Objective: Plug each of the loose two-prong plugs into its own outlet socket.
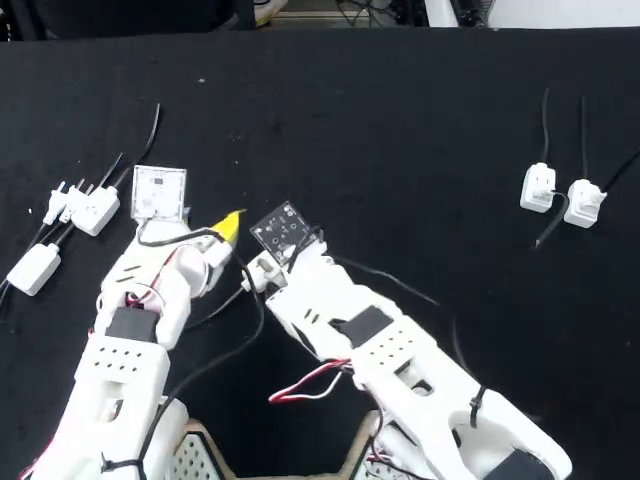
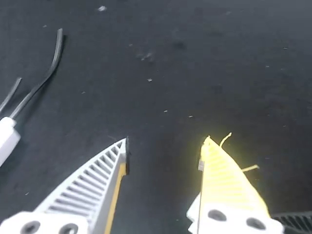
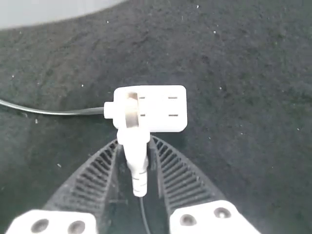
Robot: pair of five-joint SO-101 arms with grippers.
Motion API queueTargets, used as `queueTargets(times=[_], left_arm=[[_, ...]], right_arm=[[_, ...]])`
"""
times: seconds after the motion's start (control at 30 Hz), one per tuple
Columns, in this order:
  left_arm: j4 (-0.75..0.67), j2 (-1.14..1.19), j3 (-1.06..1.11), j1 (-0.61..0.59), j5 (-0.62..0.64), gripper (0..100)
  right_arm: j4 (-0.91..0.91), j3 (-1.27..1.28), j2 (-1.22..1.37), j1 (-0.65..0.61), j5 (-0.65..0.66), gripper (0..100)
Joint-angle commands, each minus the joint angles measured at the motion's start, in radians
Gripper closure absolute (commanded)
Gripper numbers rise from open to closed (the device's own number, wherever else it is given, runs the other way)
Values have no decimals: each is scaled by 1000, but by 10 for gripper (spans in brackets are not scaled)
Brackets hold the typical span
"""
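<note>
The right end effector (image 3: 134, 145) is clamped on a two-prong plug (image 3: 131, 122) that meets its outlet socket (image 3: 163, 109) near the middle of the desk (image 1: 400, 120), the left end effector (image 2: 163, 151) gapes wide and empty, and loose plugs (image 1: 58, 205) by the left edge seemingly await plugging.

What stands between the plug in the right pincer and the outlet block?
Nothing visible. The right pincer holds the plug with its head against one end of the outlet block; the prongs show over the block's face.

The gripper (image 3: 135, 148) clamps a white two-prong plug (image 3: 133, 139) by its neck. The plug's head rests against a white rectangular outlet socket (image 3: 163, 109) on the black bench (image 3: 243, 73) — thin black cord trailing off.
</note>
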Motion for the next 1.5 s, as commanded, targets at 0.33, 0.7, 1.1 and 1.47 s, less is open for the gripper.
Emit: queueTargets(times=[0.33,0.7,1.1,1.47], left_arm=[[-230,-15,7,13,138,758],[-230,-17,90,5,245,758],[-167,-26,110,13,245,757],[-2,-301,176,16,244,755]], right_arm=[[-94,1,-33,-9,-9,985],[-155,35,-33,-14,-11,985],[-264,97,-38,-89,-3,986],[-264,94,-39,-89,-3,986]])
